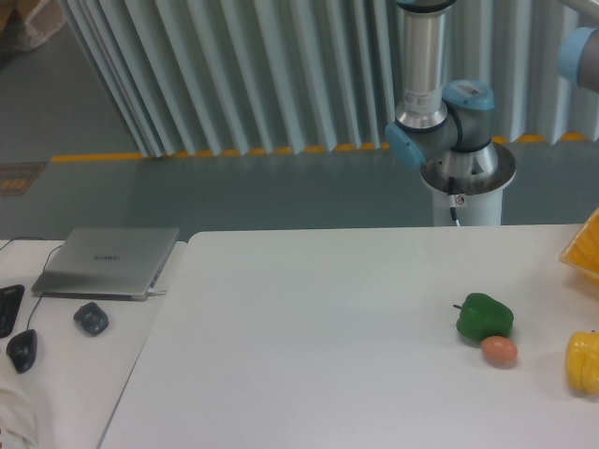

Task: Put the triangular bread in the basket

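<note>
Your hand is out of frame, so you cannot tell its state or whether it holds the triangular bread, which is also unseen. The basket (585, 251) shows only a corner at the counter's (328, 337) 3 o'clock edge, above the yellow pepper (582, 362).

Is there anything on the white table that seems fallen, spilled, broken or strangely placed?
Nothing stands out. The green bell pepper and the small brown egg rest side by side, intact, with the yellow bell pepper at the right edge. Only a corner of the yellow-orange basket shows. The triangular bread and the gripper are out of view.
</note>
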Controlling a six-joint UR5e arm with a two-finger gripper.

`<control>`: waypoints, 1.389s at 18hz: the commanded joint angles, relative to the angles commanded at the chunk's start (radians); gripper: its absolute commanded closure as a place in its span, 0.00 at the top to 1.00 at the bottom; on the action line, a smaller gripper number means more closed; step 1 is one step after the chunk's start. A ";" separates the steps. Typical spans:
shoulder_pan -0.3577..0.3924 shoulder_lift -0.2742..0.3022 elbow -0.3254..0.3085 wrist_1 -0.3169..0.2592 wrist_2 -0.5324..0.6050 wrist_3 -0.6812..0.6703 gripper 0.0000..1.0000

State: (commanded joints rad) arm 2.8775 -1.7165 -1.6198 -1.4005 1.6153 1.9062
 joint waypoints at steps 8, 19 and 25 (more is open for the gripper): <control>0.083 -0.020 -0.019 0.014 -0.002 0.186 0.11; 0.072 -0.023 -0.014 0.014 -0.005 0.191 0.68; 0.066 -0.023 -0.011 0.015 -0.008 0.189 1.00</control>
State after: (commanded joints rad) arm 2.9437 -1.7395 -1.6307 -1.3852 1.6076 2.0954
